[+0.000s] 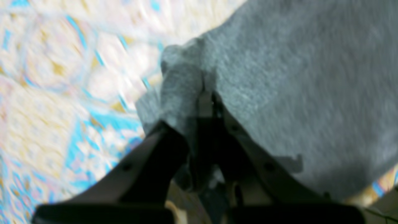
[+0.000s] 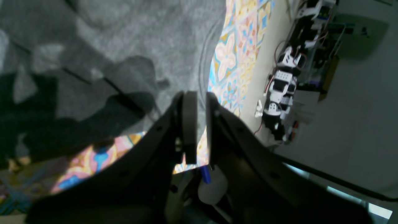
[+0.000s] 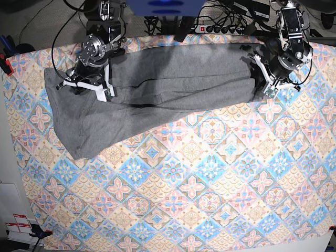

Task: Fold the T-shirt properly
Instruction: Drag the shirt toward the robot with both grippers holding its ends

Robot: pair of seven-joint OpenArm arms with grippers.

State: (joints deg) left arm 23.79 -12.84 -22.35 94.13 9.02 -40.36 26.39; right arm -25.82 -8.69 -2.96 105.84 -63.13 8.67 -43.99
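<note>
The grey T-shirt (image 3: 173,79) lies stretched in a long band across the far side of the table, its left part drooping toward the front. My left gripper (image 1: 207,96) is shut on a bunched edge of the T-shirt (image 1: 295,77); in the base view this gripper (image 3: 268,86) sits at the shirt's right end. My right gripper (image 2: 201,99) has its jaws nearly together, and the T-shirt (image 2: 140,37) lies below them, with nothing held between them. In the base view that gripper (image 3: 105,92) is over the shirt's left part.
The patterned tablecloth (image 3: 210,184) covers the whole table. A power strip (image 3: 226,26) and cables lie behind the far edge. A red clamp (image 3: 5,65) sits at the left edge. Robot hardware (image 2: 279,90) stands on the floor beside the table.
</note>
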